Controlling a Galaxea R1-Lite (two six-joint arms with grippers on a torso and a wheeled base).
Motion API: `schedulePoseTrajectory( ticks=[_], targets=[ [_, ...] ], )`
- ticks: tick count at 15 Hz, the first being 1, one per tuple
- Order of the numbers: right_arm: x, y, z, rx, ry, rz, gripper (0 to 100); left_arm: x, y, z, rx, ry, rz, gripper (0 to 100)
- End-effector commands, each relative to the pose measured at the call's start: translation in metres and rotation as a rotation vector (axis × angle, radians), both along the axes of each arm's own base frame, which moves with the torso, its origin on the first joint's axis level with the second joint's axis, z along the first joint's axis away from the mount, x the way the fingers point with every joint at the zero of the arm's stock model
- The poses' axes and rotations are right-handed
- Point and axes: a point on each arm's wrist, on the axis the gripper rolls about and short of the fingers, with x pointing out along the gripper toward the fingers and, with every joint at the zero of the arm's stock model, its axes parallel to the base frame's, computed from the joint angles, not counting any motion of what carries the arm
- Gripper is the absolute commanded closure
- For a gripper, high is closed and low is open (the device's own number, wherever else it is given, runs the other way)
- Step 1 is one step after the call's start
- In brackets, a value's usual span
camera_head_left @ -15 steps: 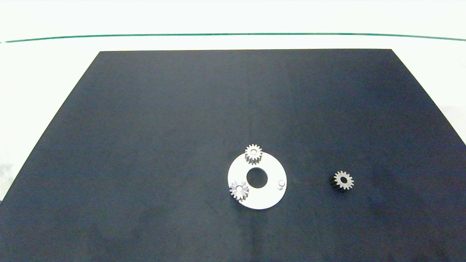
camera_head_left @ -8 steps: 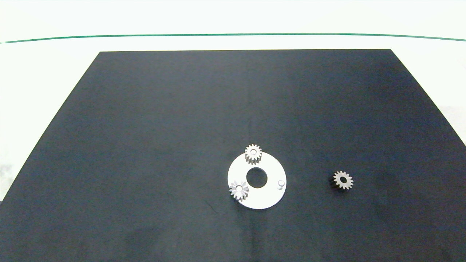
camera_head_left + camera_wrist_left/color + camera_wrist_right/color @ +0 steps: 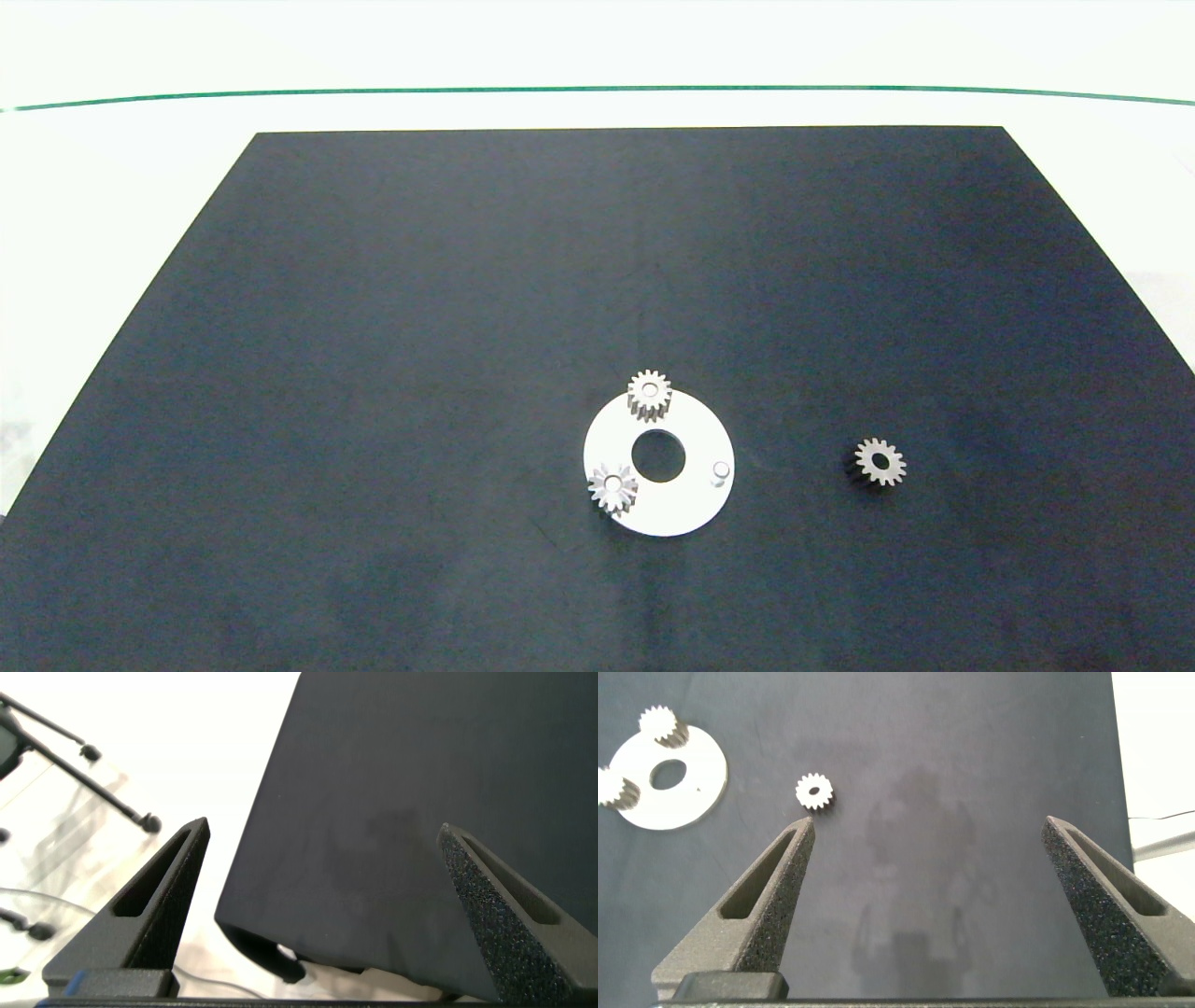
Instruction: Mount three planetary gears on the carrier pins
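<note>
Two planetary gears [image 3: 650,394] seated on carrier pins [image 3: 720,469] of the white disc [image 3: 686,509]; third gear [image 3: 880,461] loose toward the black mat's [image 3: 467,327] right edge. Right gripper [image 3: 924,905] spread wide off to the side of it; left gripper [image 3: 322,905] likewise apart over the mat's corner.

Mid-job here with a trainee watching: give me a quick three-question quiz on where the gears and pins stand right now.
1. How many planetary gears sit on carrier pins on the white disc?
2. True or false: the loose gear lies on the black mat, apart from the disc.
3. The bare pin is on the disc's side: A) toward the loose gear, B) away from it.

Key: 1) two; 2) true; 3) A.
</note>
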Motion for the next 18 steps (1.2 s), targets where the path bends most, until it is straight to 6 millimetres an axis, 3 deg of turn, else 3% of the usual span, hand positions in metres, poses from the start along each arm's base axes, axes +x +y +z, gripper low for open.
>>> schedulePoseTrajectory(
  ticks=[1, 5, 11, 18],
  targets=[
    [0.022, 0.001, -0.010, 0.014, 0.116, 0.002, 0, 0.023, -0.005, 0.014, 0.009, 0.054, 0.013, 0],
    [0.045, 0.004, -0.042, 0.013, 0.245, 0.059, 0, 0.029, -0.006, 0.007, 0.016, 0.096, 0.016, 0],
    [0.099, 0.023, -0.038, -0.030, 0.365, 0.182, 0, 0.029, -0.007, 0.006, 0.014, 0.097, 0.030, 0],
    [0.150, 0.043, -0.051, -0.063, 0.418, 0.213, 0, 0.029, -0.007, 0.007, 0.014, 0.095, 0.027, 0]
  ],
)
